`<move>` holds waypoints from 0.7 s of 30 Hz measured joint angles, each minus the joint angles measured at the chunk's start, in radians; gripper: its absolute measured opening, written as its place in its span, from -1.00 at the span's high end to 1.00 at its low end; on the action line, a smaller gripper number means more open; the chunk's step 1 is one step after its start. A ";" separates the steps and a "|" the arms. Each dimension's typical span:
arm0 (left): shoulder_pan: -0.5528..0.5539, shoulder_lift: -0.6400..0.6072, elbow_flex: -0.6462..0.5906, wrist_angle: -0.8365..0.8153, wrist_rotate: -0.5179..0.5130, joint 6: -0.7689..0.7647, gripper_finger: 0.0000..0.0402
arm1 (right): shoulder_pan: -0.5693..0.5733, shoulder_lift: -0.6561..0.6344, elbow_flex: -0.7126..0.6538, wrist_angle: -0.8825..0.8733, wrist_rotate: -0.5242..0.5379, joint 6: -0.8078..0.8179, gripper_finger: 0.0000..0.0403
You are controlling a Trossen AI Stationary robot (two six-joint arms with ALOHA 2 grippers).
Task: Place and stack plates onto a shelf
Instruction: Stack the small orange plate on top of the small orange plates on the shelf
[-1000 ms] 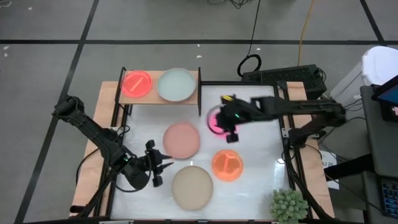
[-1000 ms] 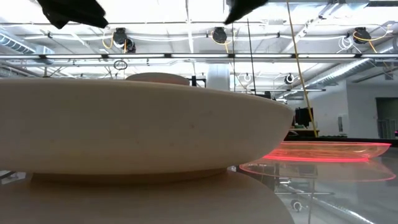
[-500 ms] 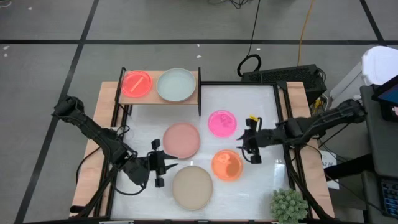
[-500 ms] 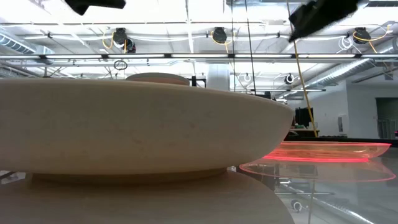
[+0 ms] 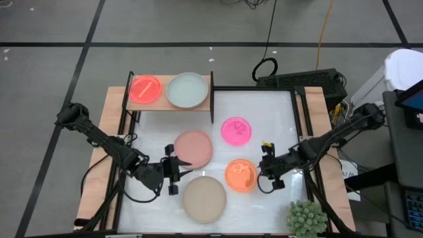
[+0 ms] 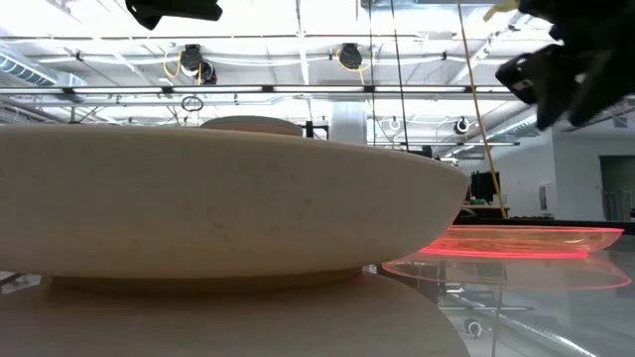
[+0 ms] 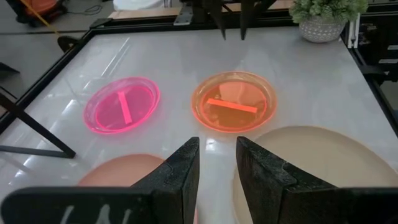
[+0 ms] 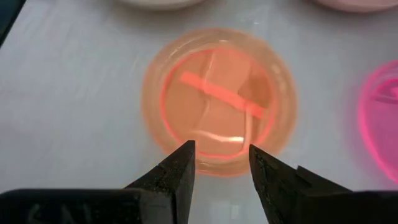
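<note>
Plates lie on the white surface (image 5: 277,112); the orange plate (image 5: 240,175) sits lower right of centre, right gripper (image 5: 265,174) just beside it, fingers apart. Left gripper (image 5: 173,173), fingers apart, hovers lower left.

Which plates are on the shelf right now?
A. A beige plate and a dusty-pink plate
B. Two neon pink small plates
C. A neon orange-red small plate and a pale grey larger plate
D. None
C: the high view shows the shelf holding a small neon orange-red plate beside a larger pale grey plate; the other four plates lie on the table.
</note>
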 joint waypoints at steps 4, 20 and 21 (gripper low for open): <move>-0.001 0.000 0.000 -0.003 0.000 0.000 0.44 | 0.035 0.061 -0.010 0.009 0.003 -0.003 0.34; -0.001 0.000 0.000 -0.004 -0.009 0.000 0.44 | 0.168 0.294 -0.010 0.181 0.004 -0.079 0.34; -0.001 0.000 0.000 -0.004 -0.009 -0.001 0.44 | 0.173 0.310 -0.010 0.187 0.004 -0.106 0.34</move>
